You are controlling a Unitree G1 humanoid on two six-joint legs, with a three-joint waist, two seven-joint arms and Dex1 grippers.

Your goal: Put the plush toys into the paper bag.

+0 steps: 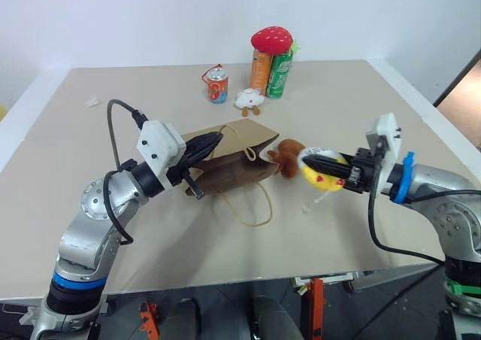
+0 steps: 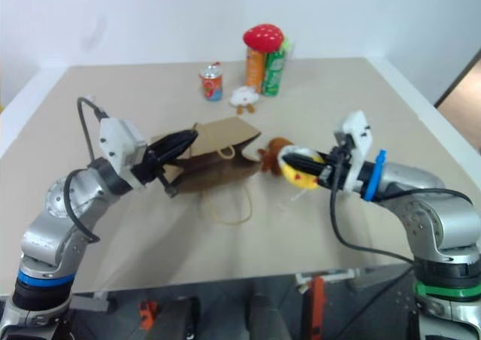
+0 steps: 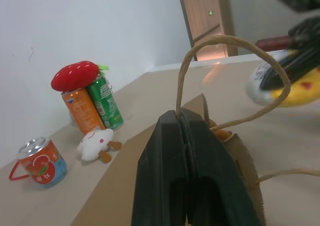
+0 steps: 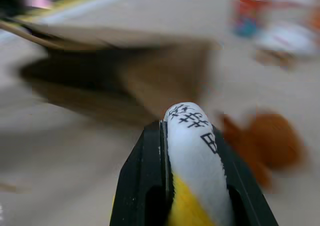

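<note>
Left gripper [image 1: 213, 143] clenched on brown kraft paper bag's [image 1: 233, 156] rope handle, mid-table; right gripper [image 1: 322, 165] grasping round yellow plush ball [image 1: 325, 177]. Fuzzy orange-brown plush animal [image 1: 288, 156] lies at the bag's right end; risk: ball hits it or misses the barely open mouth.

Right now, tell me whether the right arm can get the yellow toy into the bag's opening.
Probably yes. The right tool holds the yellow toy near the paper bag, whose mouth the left tool holds up; only the brown toy lies beside it.
</note>
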